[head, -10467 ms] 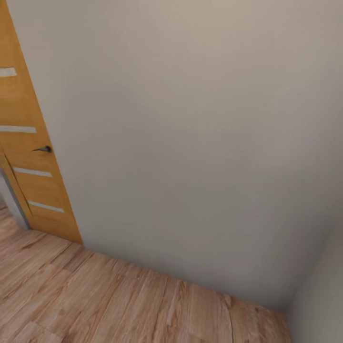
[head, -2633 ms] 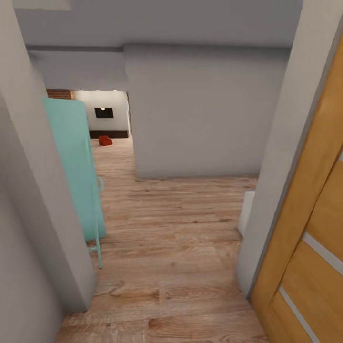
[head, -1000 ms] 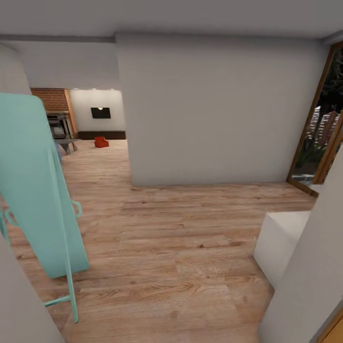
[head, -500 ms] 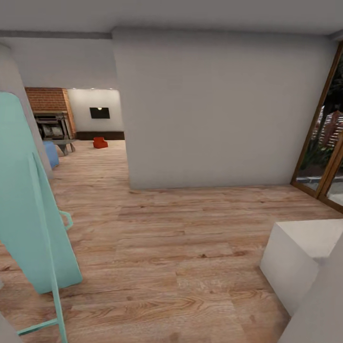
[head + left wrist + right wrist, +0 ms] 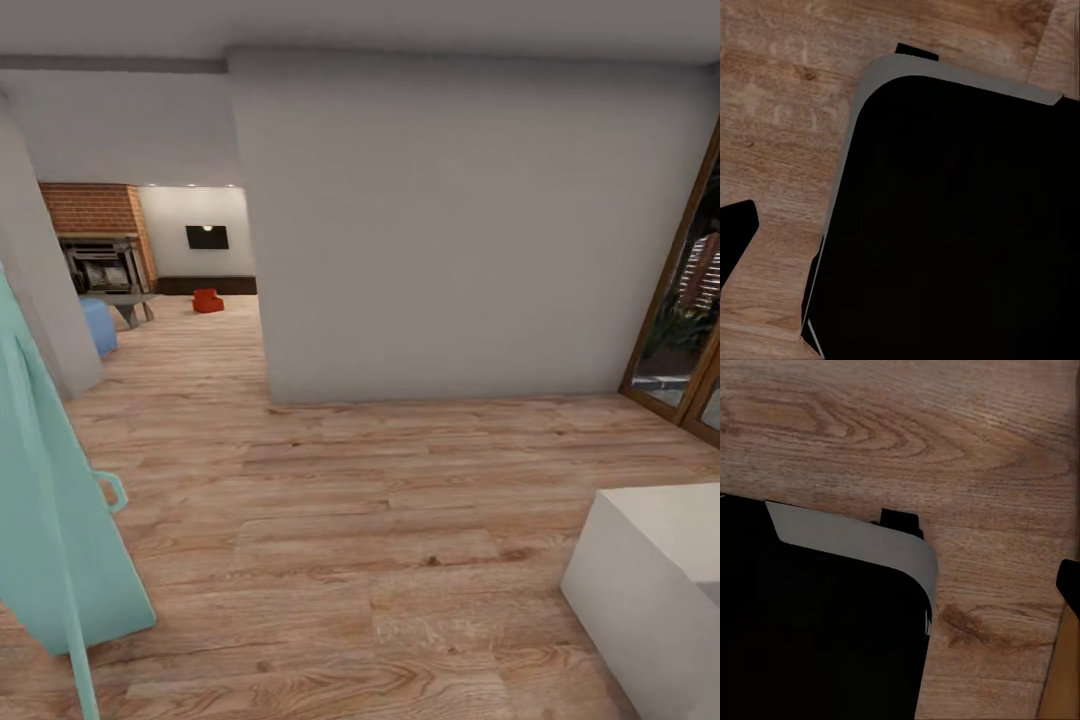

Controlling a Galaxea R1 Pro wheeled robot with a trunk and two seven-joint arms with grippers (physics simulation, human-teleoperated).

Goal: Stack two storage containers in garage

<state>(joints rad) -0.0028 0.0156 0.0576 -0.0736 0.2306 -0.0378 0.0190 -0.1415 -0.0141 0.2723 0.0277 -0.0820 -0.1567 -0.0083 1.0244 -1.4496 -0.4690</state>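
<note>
Light wood-plank floor [image 5: 380,520] spans a hallway; one grey wall block [image 5: 460,220] stands centre. Near left: one turquoise leaning panel [image 5: 45,520]. Near right: one white box [image 5: 650,580]. Far left, the living room opening: one brick fireplace [image 5: 95,230], one wall TV [image 5: 206,237], one orange-red storage container [image 5: 208,300] on the planks. Wrist views: dark robot body over planks; jaw state of either gripper, cannot tell.
</note>
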